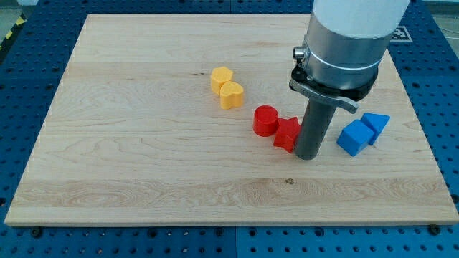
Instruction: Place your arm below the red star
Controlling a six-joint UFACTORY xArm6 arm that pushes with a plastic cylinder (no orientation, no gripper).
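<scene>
The red star (287,134) lies on the wooden board right of centre, touching a red cylinder (265,120) at its upper left. My tip (309,155) stands on the board just to the right of the red star, close against its right side and slightly lower than its middle. The rod rises from there into the grey arm body at the view's top right.
Two yellow blocks (226,87), a hexagon and a heart, touch each other above and left of the red pair. Two blue blocks (362,132), a cube and a triangular piece, sit right of my tip. The wooden board (143,158) ends in a blue perforated table.
</scene>
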